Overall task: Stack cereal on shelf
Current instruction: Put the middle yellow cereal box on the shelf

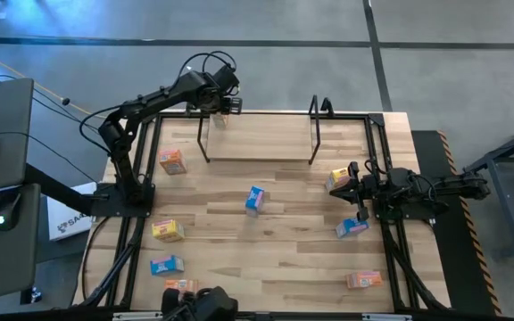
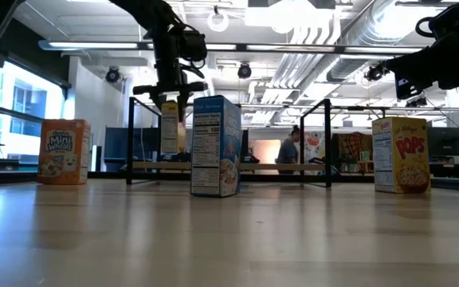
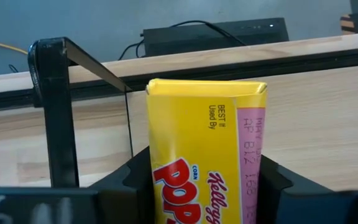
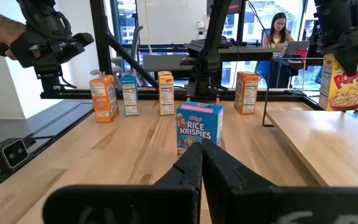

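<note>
A: Start big. What is laid out?

B: A light wooden bench (image 1: 266, 250), and at its far edge the shelf (image 1: 257, 147), a low black metal-rod frame over a pale wooden board. Small cardboard cereal boxes are scattered on the bench in front of the shelf; a blue Rice Krispies box (image 1: 255, 200) stands nearest its front.

A: And the hands?

B: The left hand (image 1: 220, 109) hangs over the shelf's left end, opening to release a yellow Corn Pops box (image 3: 205, 155). The right hand (image 4: 201, 163) waits off the shelf's right end, fingers together, empty.

A: So which step?

B: Placing, I judge. Next it should finish releasing the box, then draw clear.
</note>
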